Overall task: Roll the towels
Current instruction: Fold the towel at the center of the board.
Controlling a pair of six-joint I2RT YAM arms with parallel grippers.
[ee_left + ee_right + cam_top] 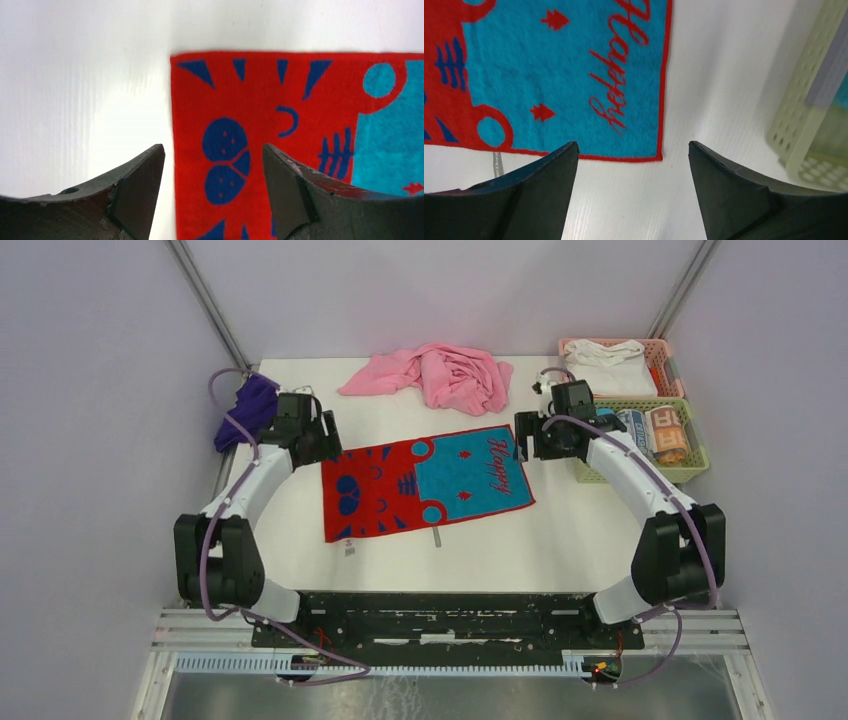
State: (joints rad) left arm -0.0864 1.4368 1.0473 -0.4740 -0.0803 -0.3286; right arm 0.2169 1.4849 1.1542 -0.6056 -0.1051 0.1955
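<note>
The red-and-teal towel (425,485) is spread flat for rolling; left hand (330,445) and right hand (526,440) are held released above its ends.

- You see the red and teal towel (300,100) as terry cloth: matt, fuzzy, with a short dense pile.
- The purple towel (248,410) looks like soft matt cloth too. It is small in your overhead view, so it may be terry, but the weave is not clear.
- The pink cloth (440,375) reads as thin, soft, matt fabric, heavily creased.
- Your tabletop (560,540) is smooth and white, with a faint sheen.
- The left gripper (212,150) and right gripper (632,145) have dark matt fingers, scuffed along the edges.
- The pink basket (666,362) and green basket (794,130) are perforated plastic, slightly glossy.
- The rail (190,630) at your near edge is bare silver metal.
</note>
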